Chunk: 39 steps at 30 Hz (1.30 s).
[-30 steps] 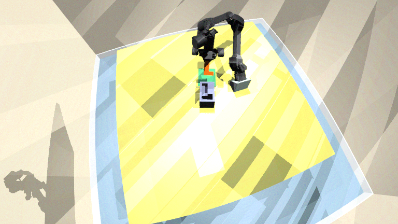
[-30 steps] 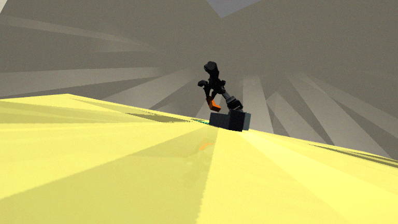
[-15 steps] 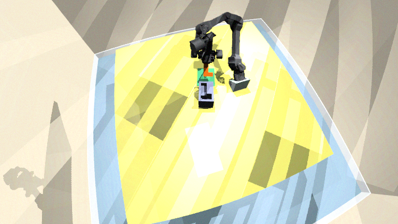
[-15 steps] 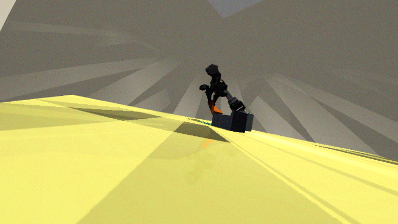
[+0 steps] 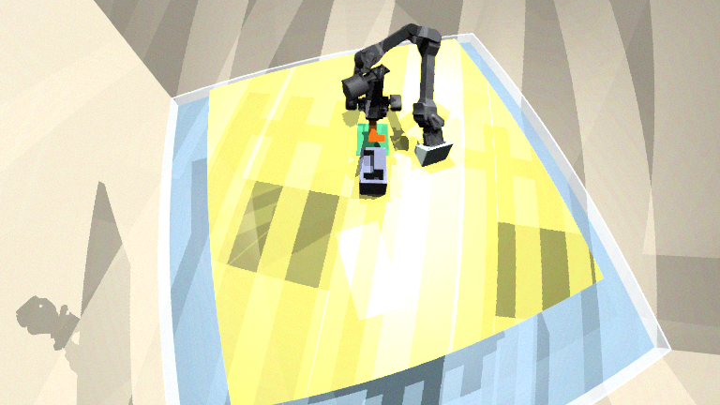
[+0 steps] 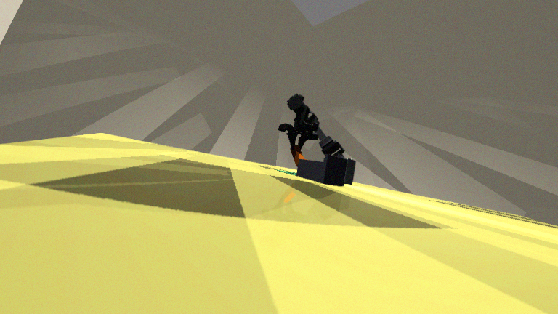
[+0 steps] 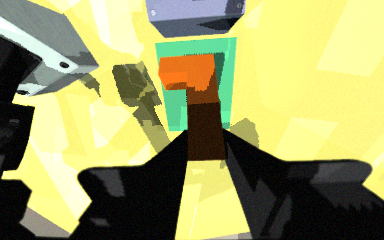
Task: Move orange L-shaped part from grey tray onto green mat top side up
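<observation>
1. I work in what looks like a bare robot test cell; I cannot name it more closely.
2. My table (image 5: 297, 167) (image 6: 172, 261) (image 7: 300, 60) has a glossy yellow top, with pale blue bands and a white rim around it.
3. Plain beige-grey surfaces (image 5: 68, 34) (image 6: 164, 14) surround it, striped with light and shadow.
4. My dark jointed arm (image 5: 427, 74) (image 6: 302, 119) stands beside a grey tray (image 5: 373, 186) (image 6: 310, 171) (image 7: 195, 10) and green mat (image 5: 362, 141) (image 7: 172, 112).
</observation>
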Available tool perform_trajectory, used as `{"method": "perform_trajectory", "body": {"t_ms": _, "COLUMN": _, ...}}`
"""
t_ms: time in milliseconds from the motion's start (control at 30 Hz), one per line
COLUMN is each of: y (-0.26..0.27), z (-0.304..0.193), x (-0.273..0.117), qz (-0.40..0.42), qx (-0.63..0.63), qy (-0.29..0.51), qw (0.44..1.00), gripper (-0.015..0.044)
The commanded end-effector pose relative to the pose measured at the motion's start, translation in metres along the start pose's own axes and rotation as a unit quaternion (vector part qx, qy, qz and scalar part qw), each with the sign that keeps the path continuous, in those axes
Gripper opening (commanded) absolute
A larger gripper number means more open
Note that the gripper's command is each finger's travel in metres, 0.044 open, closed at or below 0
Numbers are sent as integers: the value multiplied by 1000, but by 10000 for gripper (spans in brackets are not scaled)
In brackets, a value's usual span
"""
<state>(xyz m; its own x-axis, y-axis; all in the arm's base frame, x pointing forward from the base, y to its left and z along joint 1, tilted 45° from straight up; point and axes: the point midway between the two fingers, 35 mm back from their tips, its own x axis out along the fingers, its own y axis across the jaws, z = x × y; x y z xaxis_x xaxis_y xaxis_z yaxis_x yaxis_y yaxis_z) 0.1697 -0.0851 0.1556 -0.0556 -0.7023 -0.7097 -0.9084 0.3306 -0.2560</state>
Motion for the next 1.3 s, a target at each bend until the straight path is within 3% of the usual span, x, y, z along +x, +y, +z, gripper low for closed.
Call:
{"method": "perform_trajectory", "body": {"t_ms": 0, "y": 2, "z": 0, "x": 9, "qz": 2, "qx": -4, "qy": 5, "qw": 1000, "gripper": 0}}
{"method": "perform_trajectory", "body": {"t_ms": 467, "y": 2, "z": -1, "x": 30, "qz": 2, "qx": -3, "qy": 6, "qw": 1000, "gripper": 0}}
{"method": "perform_trajectory", "body": {"t_ms": 1267, "y": 2, "z": -1, "x": 29, "qz": 2, "qx": -1, "qy": 4, "qw": 1000, "gripper": 0}}
